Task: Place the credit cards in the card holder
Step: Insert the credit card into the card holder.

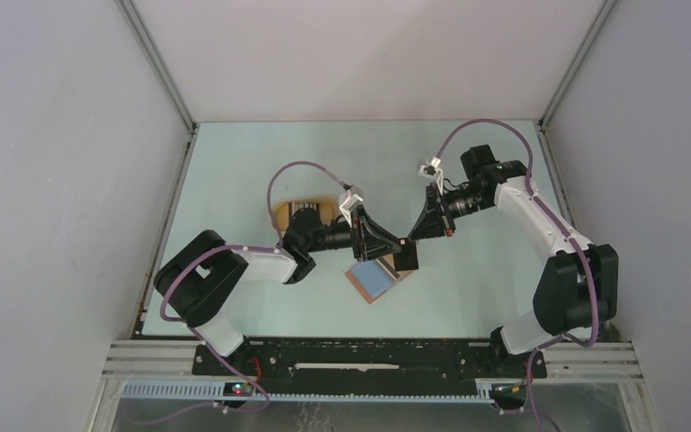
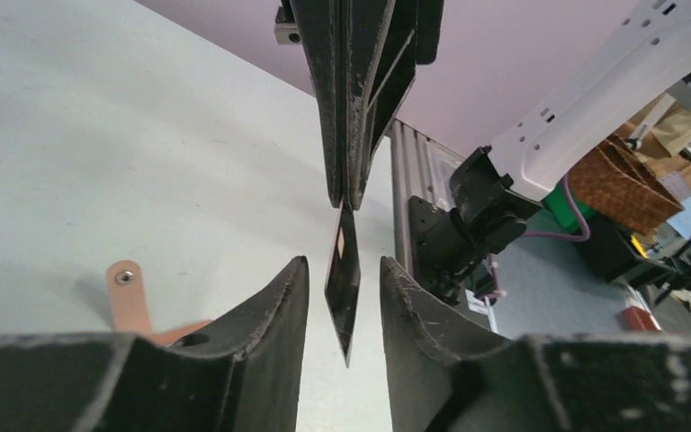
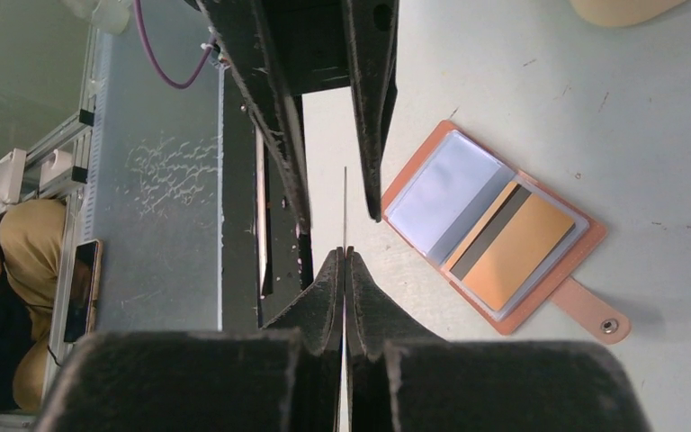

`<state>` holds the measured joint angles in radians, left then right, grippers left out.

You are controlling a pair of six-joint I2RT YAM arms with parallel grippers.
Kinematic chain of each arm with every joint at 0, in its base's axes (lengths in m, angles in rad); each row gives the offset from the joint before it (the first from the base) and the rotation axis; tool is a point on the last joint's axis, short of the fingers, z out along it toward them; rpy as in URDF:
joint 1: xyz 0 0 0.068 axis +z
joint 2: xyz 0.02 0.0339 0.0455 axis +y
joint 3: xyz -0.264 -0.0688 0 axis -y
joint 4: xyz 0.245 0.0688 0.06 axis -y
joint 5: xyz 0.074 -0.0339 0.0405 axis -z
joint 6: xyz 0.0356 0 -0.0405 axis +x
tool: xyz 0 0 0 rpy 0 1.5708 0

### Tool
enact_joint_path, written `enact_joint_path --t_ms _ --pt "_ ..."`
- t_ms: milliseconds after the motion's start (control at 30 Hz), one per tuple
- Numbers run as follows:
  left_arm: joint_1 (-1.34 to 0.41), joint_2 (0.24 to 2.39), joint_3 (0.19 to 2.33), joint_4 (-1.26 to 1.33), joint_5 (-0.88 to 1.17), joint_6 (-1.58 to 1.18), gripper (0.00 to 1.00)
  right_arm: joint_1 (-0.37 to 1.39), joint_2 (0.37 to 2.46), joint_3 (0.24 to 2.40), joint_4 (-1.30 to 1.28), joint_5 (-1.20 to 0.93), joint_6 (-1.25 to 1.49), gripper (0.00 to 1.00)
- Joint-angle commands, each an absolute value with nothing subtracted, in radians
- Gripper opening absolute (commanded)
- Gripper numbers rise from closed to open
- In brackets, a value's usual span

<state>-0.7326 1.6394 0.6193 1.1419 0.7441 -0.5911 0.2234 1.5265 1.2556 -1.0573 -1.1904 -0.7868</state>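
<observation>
A dark credit card (image 1: 406, 260) hangs on edge above the table between both grippers. My right gripper (image 3: 344, 256) is shut on it; the card shows edge-on as a thin line (image 3: 345, 202). My left gripper (image 2: 344, 279) is open, its fingers on either side of the card (image 2: 345, 274) with gaps on both sides. The right gripper's shut fingers (image 2: 353, 99) come in from above in the left wrist view. The reddish-brown card holder (image 3: 594, 236) lies open on the table just below, with an orange card (image 3: 515, 254) in its clear sleeve. It also shows in the top view (image 1: 377, 280).
A yellow oval tray (image 1: 300, 214) sits behind the left wrist; its edge shows in the right wrist view (image 3: 621, 7). The holder's snap tab (image 2: 126, 290) lies flat on the table. The table's near rail (image 2: 411, 180) is close.
</observation>
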Motion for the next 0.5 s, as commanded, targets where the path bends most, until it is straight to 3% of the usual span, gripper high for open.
enact_joint_path --t_ms 0,133,233,367,467 --pt "-0.710 1.571 0.608 1.164 0.689 -0.566 0.45 0.227 1.530 1.292 -1.058 -1.185 -0.802 0.00" --pt "-0.685 1.475 0.535 1.082 0.573 -0.509 0.55 0.223 1.531 1.293 -1.049 -1.180 -0.783 0.00" --pt "-0.690 1.349 0.482 0.908 0.361 -0.425 0.62 0.220 1.542 1.292 -1.034 -1.172 -0.755 0.00" --pt "-0.728 1.212 0.426 0.763 0.139 -0.455 0.61 0.219 1.567 1.279 -0.970 -1.154 -0.673 0.00" --pt "-0.767 1.174 0.391 0.710 0.024 -0.552 0.55 0.219 1.598 1.267 -0.893 -1.131 -0.575 0.00"
